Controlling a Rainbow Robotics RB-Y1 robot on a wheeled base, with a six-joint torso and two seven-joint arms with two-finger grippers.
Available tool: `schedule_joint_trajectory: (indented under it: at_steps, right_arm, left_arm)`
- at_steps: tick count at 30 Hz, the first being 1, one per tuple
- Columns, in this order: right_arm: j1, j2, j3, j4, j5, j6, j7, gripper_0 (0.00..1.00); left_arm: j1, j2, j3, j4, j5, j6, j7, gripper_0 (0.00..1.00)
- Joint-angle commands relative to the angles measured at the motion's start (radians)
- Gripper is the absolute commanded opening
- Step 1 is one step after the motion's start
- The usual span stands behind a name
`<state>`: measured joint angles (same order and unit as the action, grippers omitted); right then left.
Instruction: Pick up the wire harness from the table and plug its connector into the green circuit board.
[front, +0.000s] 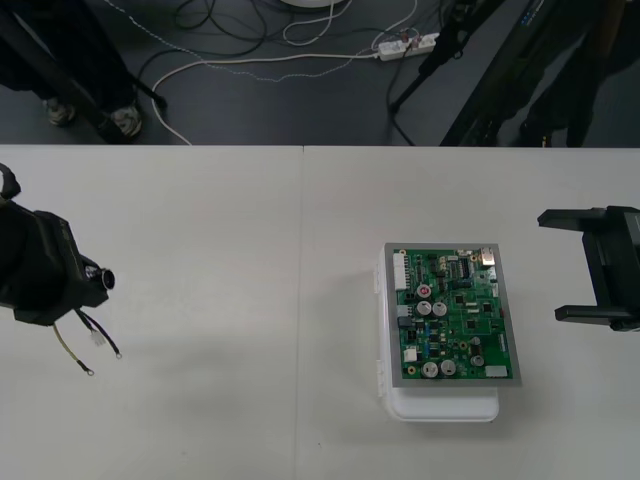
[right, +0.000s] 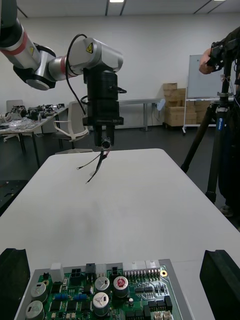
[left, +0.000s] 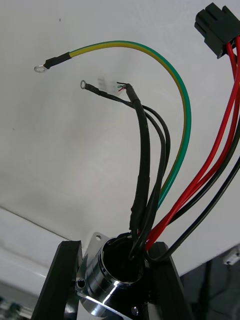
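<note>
My left gripper (front: 90, 283) hangs above the table's left side, shut on the harness's round metal socket (front: 104, 279). In the left wrist view the black fingers (left: 61, 280) clamp the flanged socket (left: 107, 280); red, black and green wires (left: 165, 165) run out from it, ending in a black plug (left: 217, 27) and ring terminals. In the front view the wires (front: 85, 340) dangle over the table. The green circuit board (front: 455, 315) sits on its white base (front: 440, 405) right of centre. My right gripper (front: 565, 266) stands open at the right edge, apart from the board.
From the right wrist, the board (right: 100, 295) lies just ahead of my open right fingers (right: 222, 280), with the left gripper (right: 103, 142) and its hanging wires (right: 95, 167) across the table. Bare tabletop (front: 250, 300) separates harness and board.
</note>
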<state>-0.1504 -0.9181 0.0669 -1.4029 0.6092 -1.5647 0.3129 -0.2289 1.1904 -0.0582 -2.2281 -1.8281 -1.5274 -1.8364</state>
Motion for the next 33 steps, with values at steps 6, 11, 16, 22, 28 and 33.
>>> schedule_joint_trajectory:
  at_steps: [6,11,16,22,28,33]
  right_arm:
    - [-0.015,0.005,0.008,-0.024,-0.012,-0.006,-0.038,1.0]
    - [-0.015,0.005,0.008,-0.024,-0.008,-0.006,-0.04,1.0]
    - [-0.015,0.005,0.008,-0.022,0.004,-0.006,-0.043,1.0]
    - [-0.014,0.005,0.008,-0.022,0.017,-0.006,-0.046,1.0]
    - [-0.015,0.002,0.007,-0.022,0.017,-0.006,-0.048,1.0]
    - [-0.015,0.002,0.005,-0.024,0.017,-0.006,-0.046,1.0]
  left_arm:
    - [0.089,-0.083,0.278,-0.027,0.044,-0.043,0.407,0.0]
    - [0.088,-0.107,0.347,-0.027,0.056,-0.043,0.562,0.0]
    - [0.088,-0.146,0.394,-0.038,0.09,-0.043,0.72,0.0]
    - [0.086,-0.178,0.475,-0.038,0.164,-0.043,0.957,0.0]
    - [0.074,-0.212,0.523,-0.038,0.21,-0.043,1.169,0.0]
    - [0.042,-0.245,0.56,-0.031,0.267,-0.043,1.355,0.0]
